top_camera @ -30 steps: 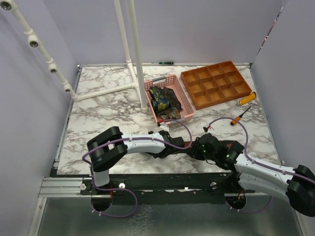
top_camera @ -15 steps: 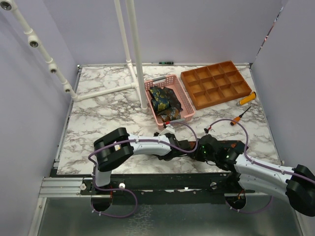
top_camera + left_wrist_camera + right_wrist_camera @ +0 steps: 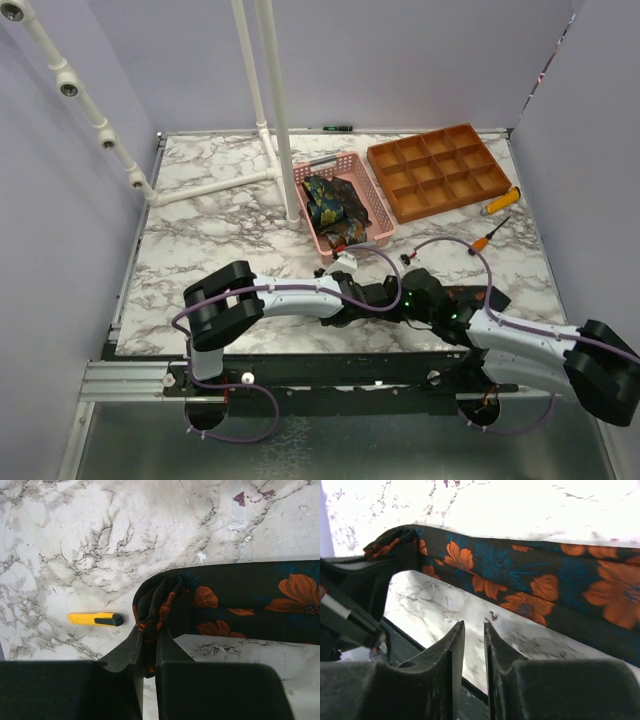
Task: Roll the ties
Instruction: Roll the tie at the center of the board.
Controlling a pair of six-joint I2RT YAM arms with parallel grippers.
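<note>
Rolling barely begun: left gripper (image 3: 149, 640), jaws closed on the flowered tie (image 3: 240, 595) at its first fold; right gripper (image 3: 474, 627), jaws narrowly parted, seemingly empty.

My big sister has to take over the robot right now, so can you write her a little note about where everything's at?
Left fingers: shut on the bunched end of the orange-flowered tie.
Right fingers: almost closed, empty, next to that tie's flat stretch.
Other ties: heaped in the pink basket.
Done: just the end gathered; no finished roll visible, orange tray empty.
Left: roll this tie, then the basket's.
</note>
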